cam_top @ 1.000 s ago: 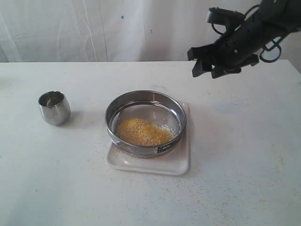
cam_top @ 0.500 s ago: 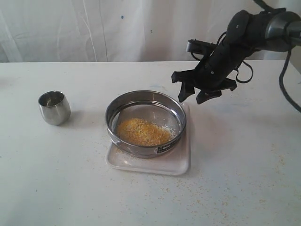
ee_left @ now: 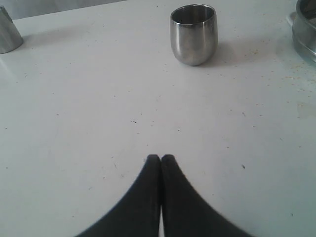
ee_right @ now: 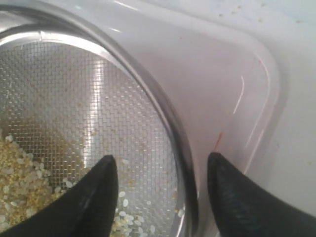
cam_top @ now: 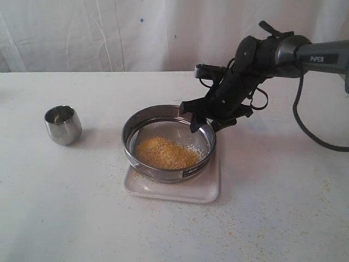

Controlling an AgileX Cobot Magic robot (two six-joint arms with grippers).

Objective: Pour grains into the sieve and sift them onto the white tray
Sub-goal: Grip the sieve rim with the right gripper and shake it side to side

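While the right claw [cam_top: 204, 127] hangs over the far edge of the sieve [cam_top: 158, 172], its jaws stand spread wide and grip nothing. One finger [ee_right: 96, 197] sits inside the steel rim above the mesh, and the other is outside it, over a corner of the white tray [cam_top: 210, 191] underneath. The grains [cam_top: 163, 153] lie heaped on the mesh just past the inner finger, deeper into the sieve. The left claw [ee_left: 160, 159] is pinched tight and empty, low over the bare worktop [ee_left: 74, 98]. A steel cup [ee_left: 193, 33] stands ahead of its tips, well apart.
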